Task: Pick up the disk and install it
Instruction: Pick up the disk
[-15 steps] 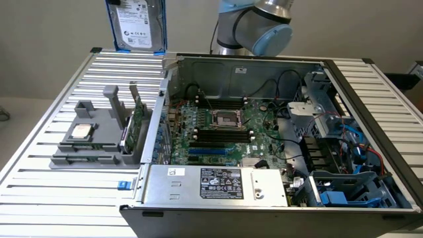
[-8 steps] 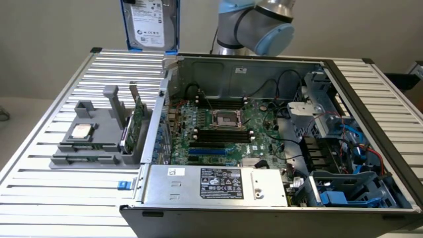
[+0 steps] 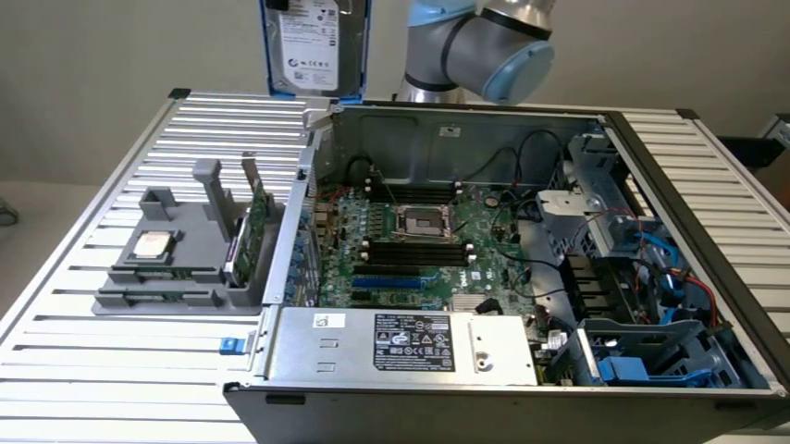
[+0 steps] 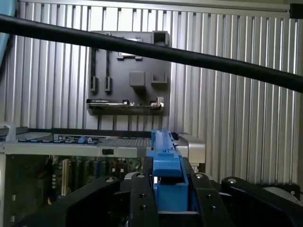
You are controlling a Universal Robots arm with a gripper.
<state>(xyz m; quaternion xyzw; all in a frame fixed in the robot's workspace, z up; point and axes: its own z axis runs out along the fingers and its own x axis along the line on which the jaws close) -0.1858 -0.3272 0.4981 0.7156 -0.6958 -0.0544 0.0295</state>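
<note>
The disk (image 3: 314, 44) hangs upright high above the slatted table, beyond the far left corner of the open computer case (image 3: 287, 242), its white label facing the exterior view and a blue carrier around its edges. In the wrist view the disk (image 4: 166, 165) is seen edge-on as a blue strip, with my gripper (image 4: 169, 189) shut on it. One black finger (image 4: 142, 198) presses each side of the carrier. The grey and blue arm (image 3: 487, 46) stands just to the exterior view's right of the disk.
A grey holder (image 3: 185, 264) on the table at the exterior view's left carries a small silver chip (image 3: 152, 244) and a green circuit card (image 3: 253, 236). Blue drive bays (image 3: 642, 356) sit in the case's near right corner. A black cable (image 4: 151, 49) crosses the wrist view.
</note>
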